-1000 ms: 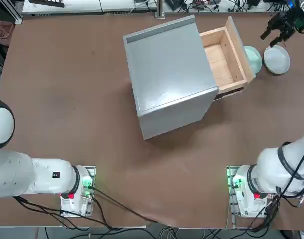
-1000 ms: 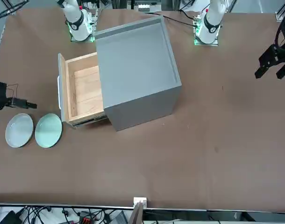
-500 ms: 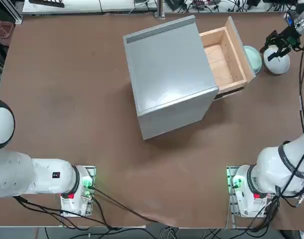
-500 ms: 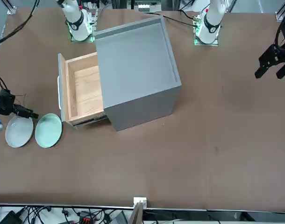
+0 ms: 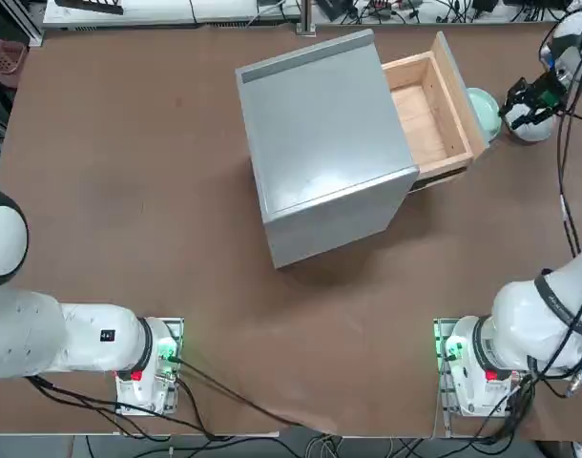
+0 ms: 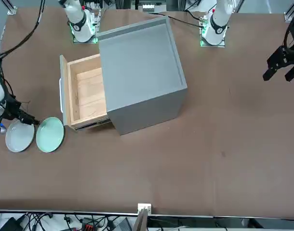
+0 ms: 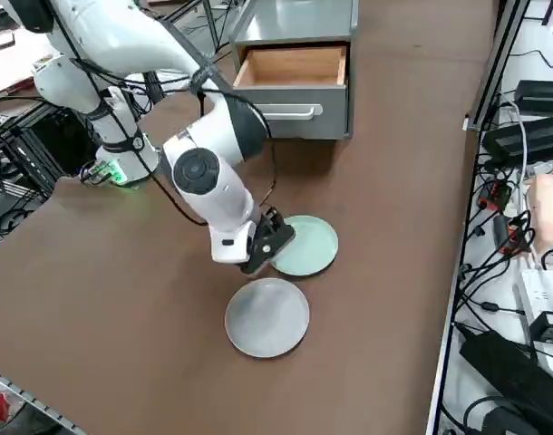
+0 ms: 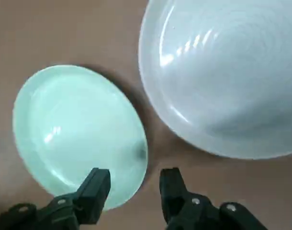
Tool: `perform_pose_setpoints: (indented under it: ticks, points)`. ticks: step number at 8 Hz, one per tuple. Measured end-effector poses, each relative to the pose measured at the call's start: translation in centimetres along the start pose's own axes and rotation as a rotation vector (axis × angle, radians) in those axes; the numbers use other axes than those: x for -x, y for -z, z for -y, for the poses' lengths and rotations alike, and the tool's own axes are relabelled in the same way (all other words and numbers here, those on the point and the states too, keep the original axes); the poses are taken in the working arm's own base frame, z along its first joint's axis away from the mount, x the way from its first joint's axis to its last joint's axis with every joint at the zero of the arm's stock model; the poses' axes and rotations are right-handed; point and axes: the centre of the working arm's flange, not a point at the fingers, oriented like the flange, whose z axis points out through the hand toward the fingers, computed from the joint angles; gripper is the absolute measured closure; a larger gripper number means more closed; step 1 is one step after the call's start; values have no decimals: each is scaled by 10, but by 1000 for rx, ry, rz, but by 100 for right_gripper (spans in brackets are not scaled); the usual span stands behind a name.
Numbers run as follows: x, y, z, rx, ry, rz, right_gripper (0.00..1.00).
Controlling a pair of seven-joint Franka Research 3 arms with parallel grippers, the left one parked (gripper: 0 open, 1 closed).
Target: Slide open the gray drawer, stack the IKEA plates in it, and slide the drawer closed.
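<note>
Right gripper (image 8: 131, 189) down low over the table (image 5: 129, 191), fingers (image 8: 95, 184) spread apart, nothing between them yet. One fingertip hanging over the near rim of the mint green plate (image 8: 74, 134), the other over the bare strip between that plate and the gray-white plate (image 8: 232, 72). Both IKEA plates flat on the table, just beside each other, not stacked. In the side view, tips right at the green plate's edge (image 7: 305, 246), gray-white one (image 7: 267, 316) a bit nearer the camera. Can't tell if anything's actually touching. Gray drawer (image 5: 320, 143) sitting mid-table, wooden tray (image 5: 426, 113) pulled out and empty, its front panel close to the green plate (image 5: 484, 110). Same layout in the front view: tray (image 6: 86, 91) open, plates (image 6: 49, 134) by the front panel, gripper (image 6: 26, 117) just above them.
</note>
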Motion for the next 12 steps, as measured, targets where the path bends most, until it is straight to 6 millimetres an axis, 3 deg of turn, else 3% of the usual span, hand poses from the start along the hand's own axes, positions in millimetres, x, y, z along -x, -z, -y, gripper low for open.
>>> perform_pose_setpoints:
  ticks: [4, 12]
  points:
    - [-4, -24, -9, 13, -16, -8, 39]
    - [-5, -36, 0, 17, -7, -21, 63]
